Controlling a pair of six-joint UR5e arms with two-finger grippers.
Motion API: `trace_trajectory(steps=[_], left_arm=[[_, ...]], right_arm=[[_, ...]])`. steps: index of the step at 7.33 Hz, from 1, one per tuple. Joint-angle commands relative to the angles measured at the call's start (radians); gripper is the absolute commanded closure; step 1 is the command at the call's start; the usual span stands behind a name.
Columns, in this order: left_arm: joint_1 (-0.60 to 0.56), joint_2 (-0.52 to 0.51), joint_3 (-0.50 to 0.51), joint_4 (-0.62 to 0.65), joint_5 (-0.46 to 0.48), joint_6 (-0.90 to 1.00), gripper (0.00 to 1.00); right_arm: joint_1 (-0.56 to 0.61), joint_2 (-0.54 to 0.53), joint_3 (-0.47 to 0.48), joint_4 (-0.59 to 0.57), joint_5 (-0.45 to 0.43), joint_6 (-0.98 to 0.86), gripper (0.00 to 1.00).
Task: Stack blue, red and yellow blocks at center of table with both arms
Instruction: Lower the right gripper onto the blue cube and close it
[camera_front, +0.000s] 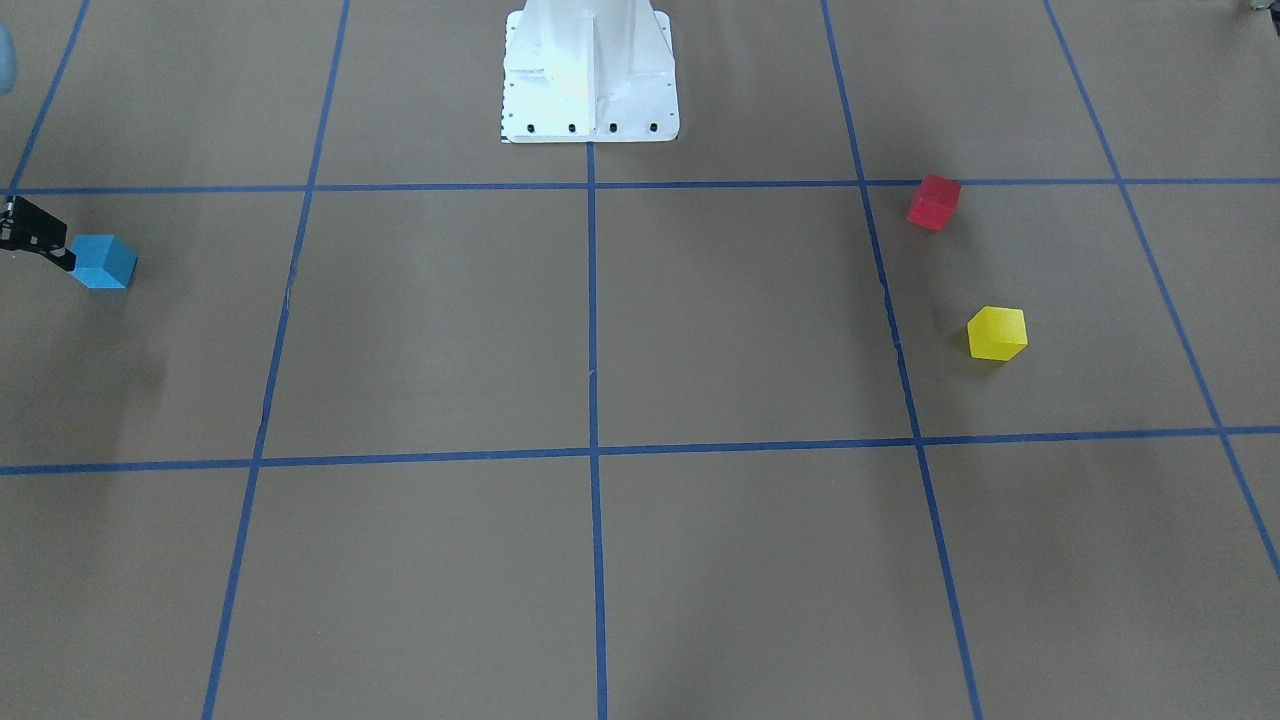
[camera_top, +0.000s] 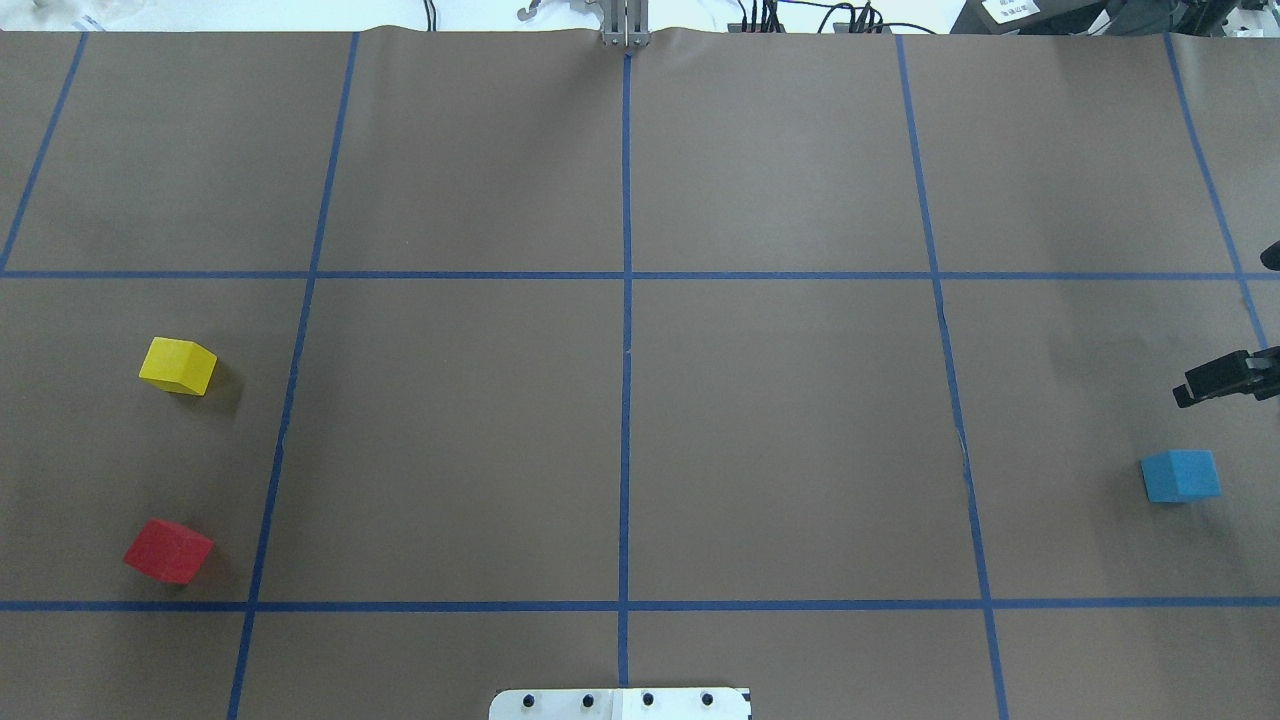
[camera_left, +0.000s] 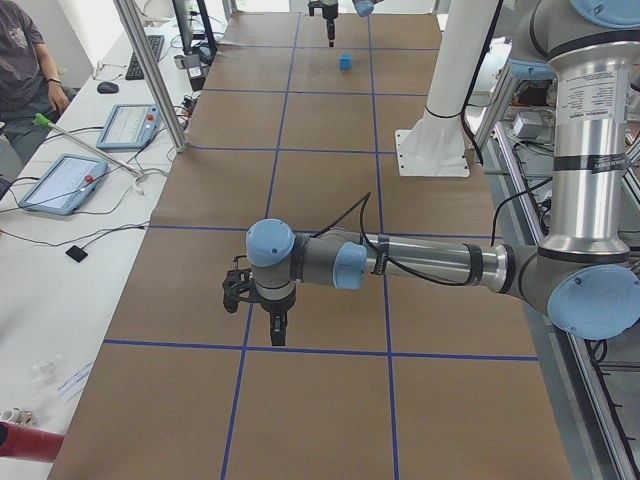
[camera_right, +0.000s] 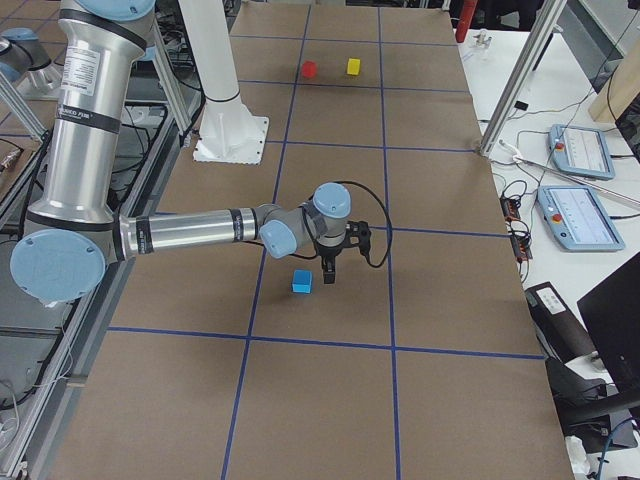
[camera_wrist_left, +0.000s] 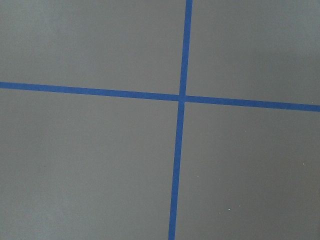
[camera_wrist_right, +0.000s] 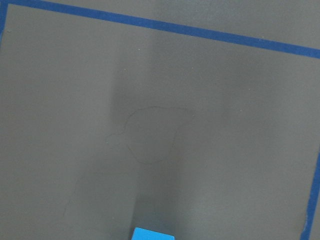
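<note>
The blue block (camera_top: 1180, 475) lies at the table's right end; it also shows in the front view (camera_front: 103, 262), the right side view (camera_right: 302, 282) and at the bottom edge of the right wrist view (camera_wrist_right: 153, 234). My right gripper (camera_top: 1190, 390) hangs just beyond it on the far side, apart from it, with its fingers open and empty. The yellow block (camera_top: 178, 366) and the red block (camera_top: 168, 550) lie at the left end. My left gripper (camera_left: 277, 325) shows only in the left side view, above a tape crossing; I cannot tell whether it is open or shut.
Blue tape lines (camera_top: 626, 400) divide the brown table into squares. The white robot base (camera_top: 620, 703) stands at the near edge. Aluminium posts (camera_right: 520, 70) and operator tablets (camera_left: 60, 180) stand along the far side. A seated person (camera_left: 25, 60) shows beyond them.
</note>
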Motion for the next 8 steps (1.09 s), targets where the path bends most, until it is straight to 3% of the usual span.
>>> trace_trajectory(steps=[1, 8], left_arm=[[0.001, -0.001, 0.001, 0.0, 0.003, 0.001, 0.0], [0.001, 0.0, 0.004, -0.018, 0.005, 0.001, 0.0]], right_arm=[[-0.067, -0.055, -0.022, 0.121, -0.035, 0.061, 0.0], [-0.181, -0.061, -0.054, 0.124, -0.09, 0.142, 0.01]])
